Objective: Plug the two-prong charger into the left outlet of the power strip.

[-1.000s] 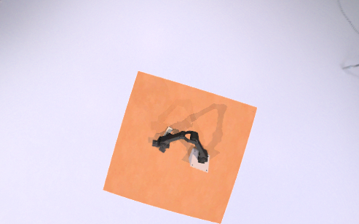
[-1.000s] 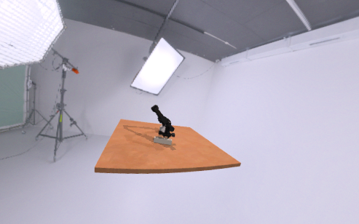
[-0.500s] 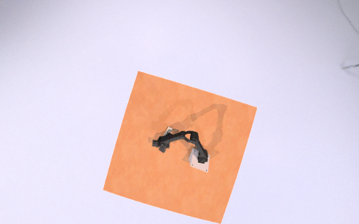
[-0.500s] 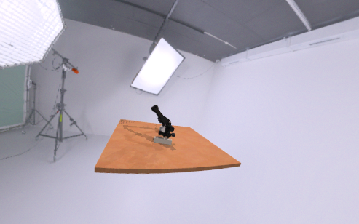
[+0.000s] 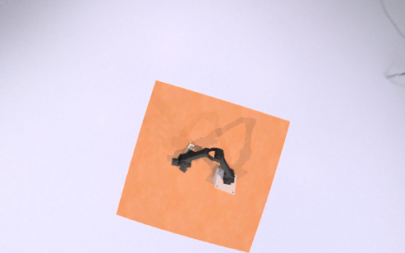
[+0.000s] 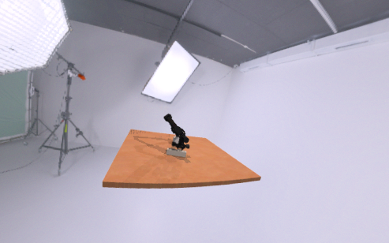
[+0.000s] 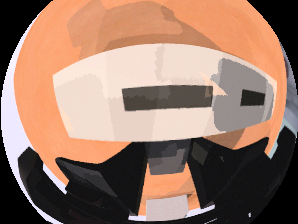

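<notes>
In the wrist view the white power strip [image 7: 93,96] lies across the orange table just beyond my fingers. It has a long dark slot [image 7: 166,98] in its middle and a grey section [image 7: 233,79] with a small dark slot at its right end. My gripper [image 7: 164,134] is shut on the grey charger [image 7: 165,157], which sits between the black fingers just below the long slot. The prongs are hidden. In the top view the gripper [image 5: 179,161] is stretched out left of the arm's base, beside the small white strip [image 5: 190,146].
The arm's pale base plate [image 5: 226,187] [image 6: 176,152] sits near the middle of the square orange table [image 5: 163,205] [image 6: 144,170]. Studio lamps and a tripod [image 6: 65,130] stand far off on the white floor.
</notes>
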Tool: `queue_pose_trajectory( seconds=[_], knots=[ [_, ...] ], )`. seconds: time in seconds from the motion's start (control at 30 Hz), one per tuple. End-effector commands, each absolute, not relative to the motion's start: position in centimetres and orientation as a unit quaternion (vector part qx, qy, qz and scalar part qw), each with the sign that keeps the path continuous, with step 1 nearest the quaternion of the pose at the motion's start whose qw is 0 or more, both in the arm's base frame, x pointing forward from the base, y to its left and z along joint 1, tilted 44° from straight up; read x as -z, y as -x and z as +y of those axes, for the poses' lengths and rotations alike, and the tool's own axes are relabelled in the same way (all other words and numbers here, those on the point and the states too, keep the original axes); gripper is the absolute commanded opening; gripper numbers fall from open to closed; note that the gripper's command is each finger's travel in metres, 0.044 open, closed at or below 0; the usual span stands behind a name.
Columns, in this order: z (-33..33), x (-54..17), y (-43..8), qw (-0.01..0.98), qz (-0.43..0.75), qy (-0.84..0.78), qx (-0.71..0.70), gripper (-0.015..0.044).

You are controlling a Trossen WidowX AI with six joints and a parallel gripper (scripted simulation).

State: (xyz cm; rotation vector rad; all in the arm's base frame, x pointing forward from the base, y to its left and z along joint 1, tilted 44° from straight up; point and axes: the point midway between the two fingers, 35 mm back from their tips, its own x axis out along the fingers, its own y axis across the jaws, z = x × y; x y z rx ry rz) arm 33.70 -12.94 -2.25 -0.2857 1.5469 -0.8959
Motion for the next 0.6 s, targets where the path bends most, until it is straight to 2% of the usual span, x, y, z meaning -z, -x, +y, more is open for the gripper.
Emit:
queue_pose_trajectory(
  seconds=[0.0,0.2,0.57],
  knots=[
    [-12.94,2.25,-33.71,0.618,0.672,0.124,0.389,0.0000],
    [-12.94,2.25,-33.71,0.618,0.672,0.124,0.389,0.0000],
    [-12.94,2.25,-33.71,0.618,0.672,0.124,0.389,0.0289]
  ],
)
